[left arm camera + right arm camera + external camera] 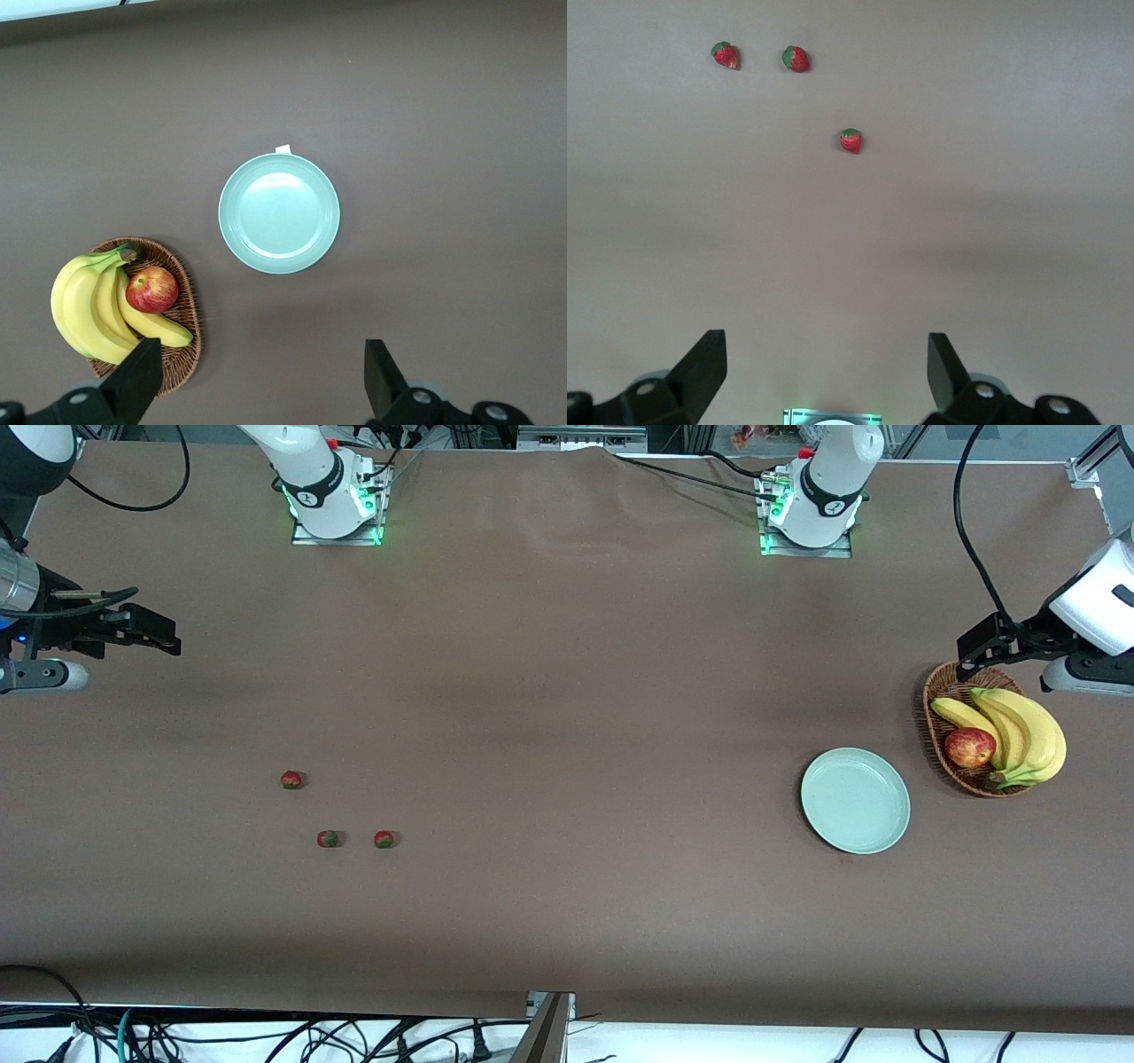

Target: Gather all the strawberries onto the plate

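Note:
Three strawberries lie on the brown table toward the right arm's end: one (291,779) farther from the front camera, two (329,839) (384,839) side by side nearer to it. They also show in the right wrist view (850,141) (796,58) (726,55). The mint-green plate (856,800) lies bare toward the left arm's end and shows in the left wrist view (279,212). My right gripper (164,638) is open and empty, high over the table's edge at the right arm's end. My left gripper (970,651) is open and empty over the basket's far rim.
A wicker basket (939,717) with bananas (1028,731) and a red-yellow apple (969,747) stands beside the plate, toward the left arm's end. Cables hang along the table's front edge.

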